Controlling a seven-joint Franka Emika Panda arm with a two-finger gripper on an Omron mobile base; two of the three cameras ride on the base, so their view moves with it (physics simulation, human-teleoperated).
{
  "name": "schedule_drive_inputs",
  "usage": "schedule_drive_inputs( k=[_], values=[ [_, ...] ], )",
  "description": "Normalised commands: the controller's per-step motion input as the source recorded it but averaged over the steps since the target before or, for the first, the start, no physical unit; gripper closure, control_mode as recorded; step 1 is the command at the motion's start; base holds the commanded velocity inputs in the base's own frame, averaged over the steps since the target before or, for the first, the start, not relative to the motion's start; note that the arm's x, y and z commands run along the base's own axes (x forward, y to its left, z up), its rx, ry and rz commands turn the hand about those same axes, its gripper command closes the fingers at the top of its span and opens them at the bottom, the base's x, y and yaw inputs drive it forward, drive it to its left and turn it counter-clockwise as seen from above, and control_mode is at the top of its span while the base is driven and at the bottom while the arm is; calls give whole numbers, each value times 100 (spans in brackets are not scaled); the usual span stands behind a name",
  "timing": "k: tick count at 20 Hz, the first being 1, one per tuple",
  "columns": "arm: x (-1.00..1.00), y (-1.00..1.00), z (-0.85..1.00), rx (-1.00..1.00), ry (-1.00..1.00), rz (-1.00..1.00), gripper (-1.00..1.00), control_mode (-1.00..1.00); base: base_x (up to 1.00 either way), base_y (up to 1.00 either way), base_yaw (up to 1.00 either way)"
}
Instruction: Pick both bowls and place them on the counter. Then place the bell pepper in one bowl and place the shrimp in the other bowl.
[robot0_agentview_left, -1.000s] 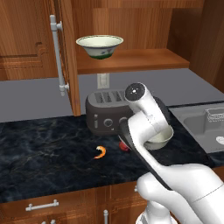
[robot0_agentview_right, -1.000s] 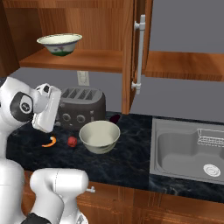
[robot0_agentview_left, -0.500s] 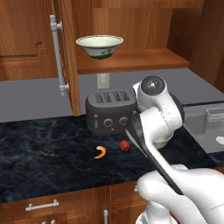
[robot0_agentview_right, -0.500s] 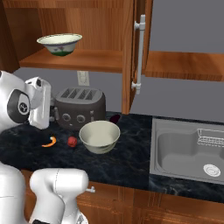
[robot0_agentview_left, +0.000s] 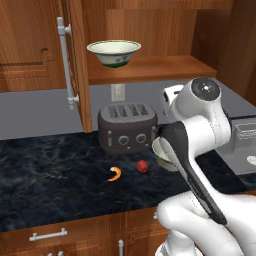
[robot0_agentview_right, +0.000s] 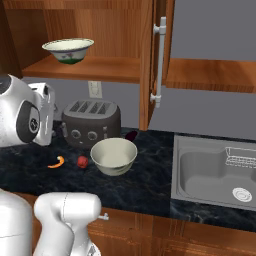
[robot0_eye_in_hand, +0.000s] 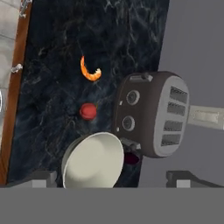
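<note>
Counter (robot0_agentview_left: 60, 175): deeper bowl (robot0_agentview_right: 113, 156) beside toaster (robot0_agentview_right: 91, 122) | arm risen since before | hand (robot0_eye_in_hand: 113, 179) open, empty

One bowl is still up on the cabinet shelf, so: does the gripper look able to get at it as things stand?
Probably yes. The cabinet door stands open, and the bowl sits alone near the shelf's front edge. The toaster below stays clear of a frontal approach.
</note>
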Motion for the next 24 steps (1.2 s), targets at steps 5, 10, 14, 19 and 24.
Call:
schedule_drive_inputs(
  k=[5,10,14,19,24],
  values=[
    [4,1,46,20,0,14,-100,-100,0,0,0],
    [12,2,49,16,0,11,-100,-100,0,0,0],
    [20,10,56,13,0,7,-100,-100,0,0,0],
    [13,21,45,3,0,3,-100,-100,0,0,0],
    [19,18,14,-1,-7,5,-100,-100,0,0,0]
  ],
)
